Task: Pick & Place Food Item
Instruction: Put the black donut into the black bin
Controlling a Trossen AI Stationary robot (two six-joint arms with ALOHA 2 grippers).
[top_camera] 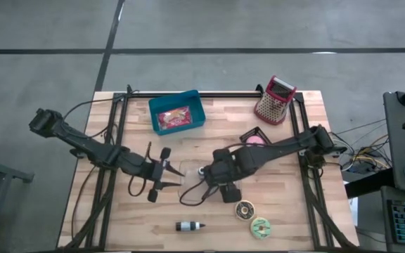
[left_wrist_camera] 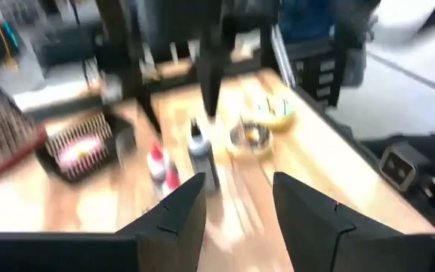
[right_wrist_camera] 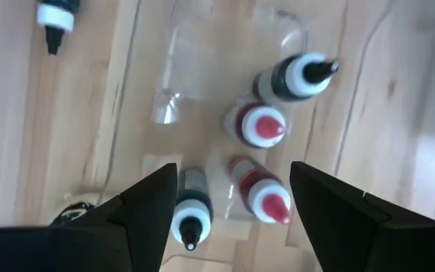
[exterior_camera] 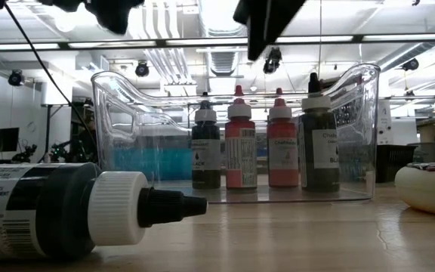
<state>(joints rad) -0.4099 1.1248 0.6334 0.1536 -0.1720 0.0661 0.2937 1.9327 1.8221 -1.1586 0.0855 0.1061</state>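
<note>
Wooden table (top_camera: 297, 211). Clear bin (exterior_camera: 240, 128) at centre: four bottles upright inside. Fifth bottle (top_camera: 189, 225) lies outside it, near the front edge, unplaced. Right gripper (right_wrist_camera: 232, 200) above the bin, fingers spread, empty. Left gripper (top_camera: 162, 171) beside the bin, fingers parted, empty.

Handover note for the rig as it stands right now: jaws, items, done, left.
Right gripper: jaws open, empty, hanging above the clear bin mid-table.
Left gripper: jaws parted, empty, just left of the bin.
In the bin: four bottles upright, small black, two red, larger black.
Still out: one black bottle lying on its side at the table's near edge.
Two donuts lie near front right; the blue tray at the back holds a packet.
Done: four bottles binned. Left: probably the lying bottle.
</note>
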